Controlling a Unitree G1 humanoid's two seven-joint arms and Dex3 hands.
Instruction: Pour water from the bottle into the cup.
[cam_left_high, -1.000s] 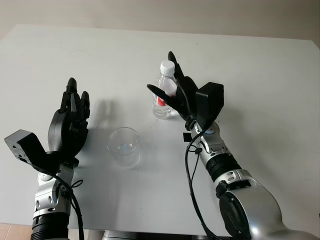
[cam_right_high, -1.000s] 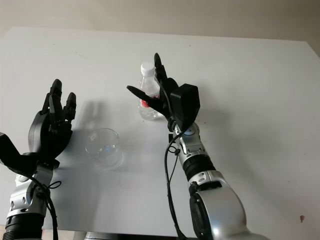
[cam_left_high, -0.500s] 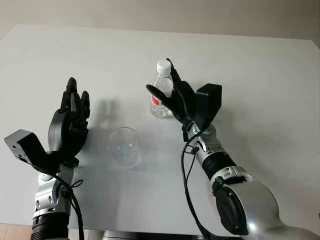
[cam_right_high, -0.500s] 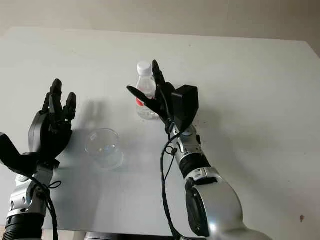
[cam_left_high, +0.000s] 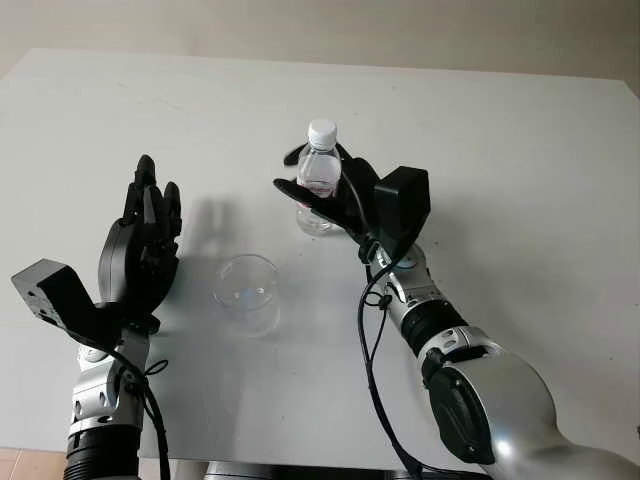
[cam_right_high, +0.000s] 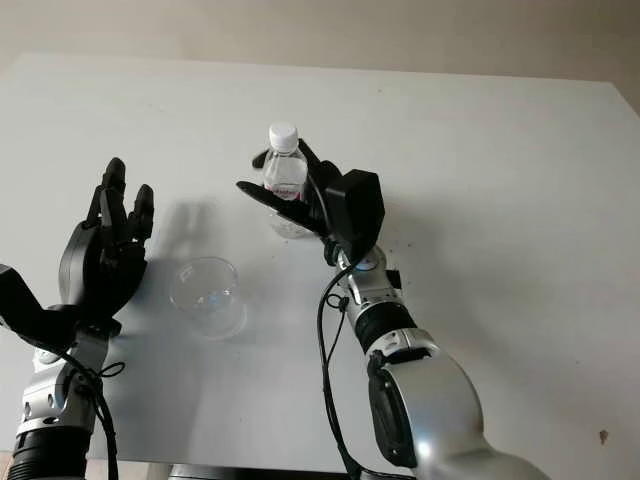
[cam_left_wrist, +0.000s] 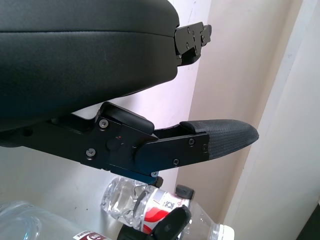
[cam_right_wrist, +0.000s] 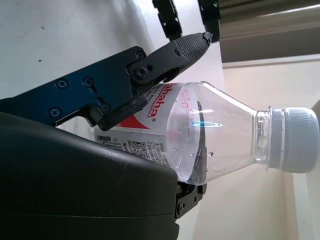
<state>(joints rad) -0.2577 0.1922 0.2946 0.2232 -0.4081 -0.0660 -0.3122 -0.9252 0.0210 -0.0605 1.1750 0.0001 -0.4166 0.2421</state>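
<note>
A clear plastic water bottle (cam_left_high: 320, 178) with a white cap and a red label stands upright at the middle of the white table (cam_left_high: 520, 150). My right hand (cam_left_high: 291, 172) is wrapped around its body, thumb across the front and fingers curled behind it. In the right wrist view the bottle (cam_right_wrist: 215, 130) lies against the palm with a finger (cam_right_wrist: 182, 49) over the label. A clear empty cup (cam_left_high: 246, 292) stands in front and to the left of the bottle. My left hand (cam_left_high: 147, 218) is open, raised to the left of the cup and apart from it.
The left wrist view looks past the left hand's finger (cam_left_wrist: 220, 137) to the bottle (cam_left_wrist: 145, 210) held by the right hand. The table's far edge meets a beige wall (cam_left_high: 400, 30).
My right hand slid left with the bottle and its fingers have closed around the bottle's body. The left hand and the cup have stayed in place.
</note>
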